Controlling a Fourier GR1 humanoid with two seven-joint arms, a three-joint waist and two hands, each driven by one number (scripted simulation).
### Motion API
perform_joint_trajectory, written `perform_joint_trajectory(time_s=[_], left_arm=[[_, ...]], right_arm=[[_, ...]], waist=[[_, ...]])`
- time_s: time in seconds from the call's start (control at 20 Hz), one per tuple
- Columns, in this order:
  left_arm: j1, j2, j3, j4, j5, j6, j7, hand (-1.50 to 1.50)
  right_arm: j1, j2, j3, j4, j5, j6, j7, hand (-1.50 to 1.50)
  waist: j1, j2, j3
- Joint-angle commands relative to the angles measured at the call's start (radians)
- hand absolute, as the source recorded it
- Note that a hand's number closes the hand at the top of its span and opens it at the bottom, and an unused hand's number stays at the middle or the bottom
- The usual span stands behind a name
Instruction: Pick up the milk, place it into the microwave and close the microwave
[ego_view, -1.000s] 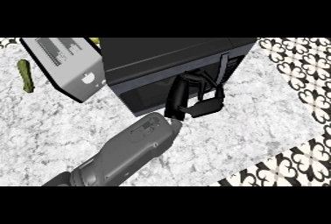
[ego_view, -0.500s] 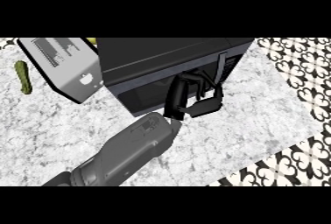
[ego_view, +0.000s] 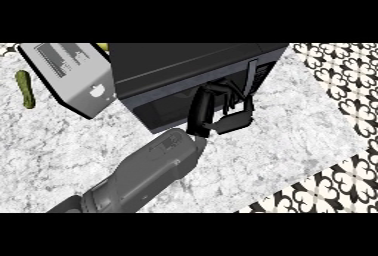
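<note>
Now your left hand meets the microwave (ego_view: 188, 75) front, fingers bent against its door.

You cannot see the milk from the head view; judging by that, it sits inside and the door is already closed. Around lie a speckled grey counter (ego_view: 59, 145), a grey box (ego_view: 70, 75), a green vegetable (ego_view: 26, 89) and patterned tiles (ego_view: 336, 75).

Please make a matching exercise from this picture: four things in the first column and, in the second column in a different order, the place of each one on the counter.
Things:
1. microwave
2. grey box
3. green vegetable
4. robot hand

Places:
A. at the far left, lying on the counter
B. against the microwave's front
C. at the top middle of the view
D. between the green vegetable and the microwave

Pairs: 1-C, 2-D, 3-A, 4-B
</note>
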Motion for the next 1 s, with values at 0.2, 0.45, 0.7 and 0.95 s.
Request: perform_joint_trajectory(time_s=[0.2,0.45,0.7,0.95], left_arm=[[-0.061,0.000,0.019,0.089,0.043,-0.025,-0.016,1.50],[-0.066,0.000,0.020,0.097,0.065,-0.029,-0.037,1.50],[-0.073,0.000,0.008,0.102,0.084,-0.025,-0.051,1.50],[-0.069,0.000,0.003,0.115,0.104,-0.031,-0.069,1.50]], right_arm=[[-0.021,-0.031,-0.020,0.008,-0.045,-0.009,0.025,-1.50],[-0.022,-0.046,-0.022,0.008,-0.068,0.004,0.035,-1.50],[-0.044,-0.071,-0.004,-0.019,-0.106,0.032,0.047,-1.50],[-0.035,-0.095,-0.005,-0.008,-0.141,0.055,0.063,-1.50]], waist=[[-0.006,0.014,0.000],[-0.014,0.015,0.001],[-0.011,0.015,0.001],[-0.013,0.014,0.001]])
